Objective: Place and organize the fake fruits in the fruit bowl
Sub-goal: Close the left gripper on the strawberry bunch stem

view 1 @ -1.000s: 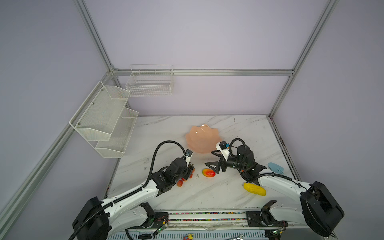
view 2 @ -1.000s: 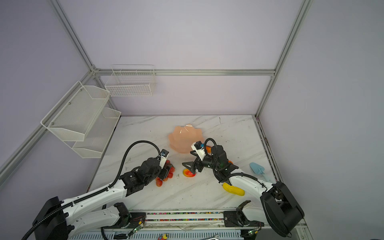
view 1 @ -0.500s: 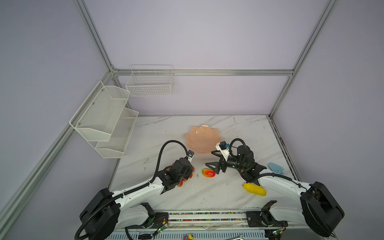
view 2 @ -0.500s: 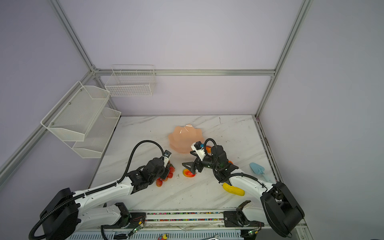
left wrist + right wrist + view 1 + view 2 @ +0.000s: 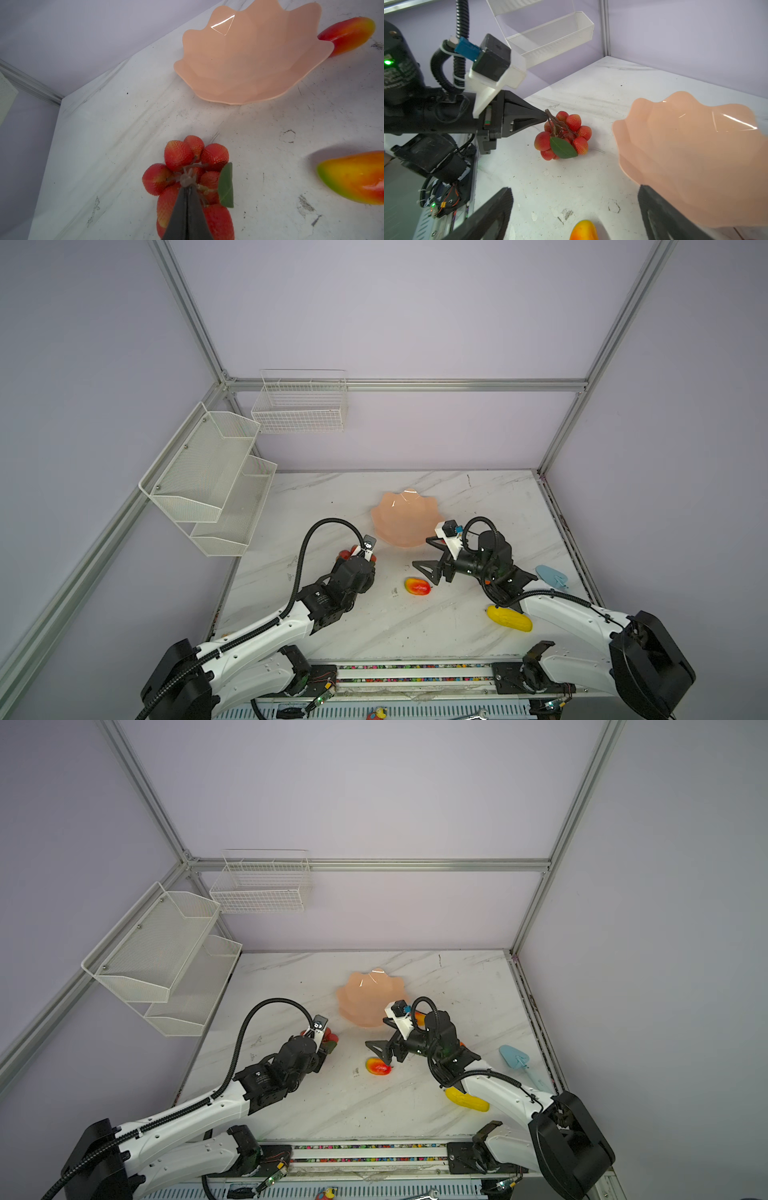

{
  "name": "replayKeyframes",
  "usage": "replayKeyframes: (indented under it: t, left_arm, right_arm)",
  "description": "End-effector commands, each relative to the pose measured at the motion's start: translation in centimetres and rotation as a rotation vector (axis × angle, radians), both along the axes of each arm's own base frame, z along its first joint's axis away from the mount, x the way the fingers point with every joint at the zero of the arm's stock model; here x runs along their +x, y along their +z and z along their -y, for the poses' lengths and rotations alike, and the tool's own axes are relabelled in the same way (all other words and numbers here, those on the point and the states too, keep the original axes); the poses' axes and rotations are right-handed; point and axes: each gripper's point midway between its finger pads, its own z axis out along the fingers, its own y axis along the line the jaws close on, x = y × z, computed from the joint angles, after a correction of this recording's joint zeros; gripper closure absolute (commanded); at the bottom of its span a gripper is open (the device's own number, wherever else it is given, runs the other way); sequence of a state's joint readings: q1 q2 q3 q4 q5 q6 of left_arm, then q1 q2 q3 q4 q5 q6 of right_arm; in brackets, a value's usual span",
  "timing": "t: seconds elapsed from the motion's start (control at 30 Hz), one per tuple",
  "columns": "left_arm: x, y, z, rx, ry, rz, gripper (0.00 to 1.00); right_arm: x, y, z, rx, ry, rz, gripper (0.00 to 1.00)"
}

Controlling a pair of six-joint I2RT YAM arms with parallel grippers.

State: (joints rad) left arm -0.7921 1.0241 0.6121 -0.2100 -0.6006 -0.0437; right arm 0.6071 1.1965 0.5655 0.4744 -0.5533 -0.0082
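Note:
A bunch of bumpy red fake fruits [image 5: 176,154] with a brown stem and a green leaf rests on the marble table [image 5: 478,497], left of the peach fruit bowl [image 5: 405,522]. My left gripper [image 5: 188,187] is shut on the bunch's stem, as the right wrist view shows [image 5: 546,115]. The bowl [image 5: 249,62] holds nothing. A red-yellow mango [image 5: 417,586] lies between the arms, just before my open right gripper [image 5: 428,556]. Another mango [image 5: 349,35] lies against the bowl's right side. The yellow bumpy fruit [image 5: 509,618] lies by the right arm.
White mesh shelves [image 5: 208,481] and a wire basket [image 5: 299,406] hang on the left and back walls. A light blue scoop-like thing [image 5: 550,574] lies near the table's right edge. The right gripper's fingers [image 5: 654,207] stand close to the bowl's rim [image 5: 629,166].
My left jaws have closed on the bunch's stem, and gripper and bunch now sit a little farther back, nearer the bowl. The right arm has not moved.

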Motion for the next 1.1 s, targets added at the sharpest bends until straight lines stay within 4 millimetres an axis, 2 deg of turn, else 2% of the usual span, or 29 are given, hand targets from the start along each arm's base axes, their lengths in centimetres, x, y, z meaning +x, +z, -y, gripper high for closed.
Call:
replayKeyframes:
  t: [0.0,0.17,0.27,0.33,0.37,0.43,0.5,0.63,0.73,0.83,1.07]
  left_arm:
    - [2.4,10.2,2.3,-0.156,-0.013,0.195,0.98]
    - [4.9,15.3,5.3,-0.192,-0.037,0.234,1.00]
    - [5.9,16.1,6.1,-0.189,-0.019,0.201,1.00]
    - [5.6,14.3,6.5,-0.165,-0.043,0.137,0.98]
    - [5.3,13.2,6.4,-0.158,-0.042,0.109,0.93]
    - [4.5,10.4,5.2,-0.141,-0.006,0.056,0.68]
    - [3.6,7.9,4.0,-0.136,0.031,0.018,0.57]
    - [2.3,3.9,2.7,-0.130,0.050,-0.029,0.54]
    - [2.1,1.8,2.9,-0.128,0.039,-0.051,0.45]
    - [2.3,0.3,3.1,-0.124,0.041,-0.057,0.37]
    - [3.8,-1.6,3.0,-0.093,0.090,-0.085,0.36]
  right_arm:
    - [1.3,0.5,1.0,-0.008,-0.109,0.017,0.03]
    - [2.3,1.0,2.5,0.002,-0.201,0.025,0.03]
    - [2.6,1.1,3.2,0.010,-0.228,0.024,0.02]
    - [2.8,1.3,3.4,0.018,-0.234,0.019,0.03]
    - [2.8,1.3,3.5,0.021,-0.233,0.018,0.03]
    - [2.8,1.3,3.5,0.022,-0.236,0.015,0.03]
    - [3.0,1.1,3.5,0.019,-0.236,0.008,0.03]
    - [3.0,1.0,3.1,0.019,-0.218,-0.005,0.03]
    - [3.0,0.8,3.2,0.015,-0.223,-0.006,0.03]
    - [3.1,0.7,3.3,0.012,-0.227,-0.006,0.03]
    - [3.3,0.2,3.2,0.002,-0.228,-0.016,0.03]
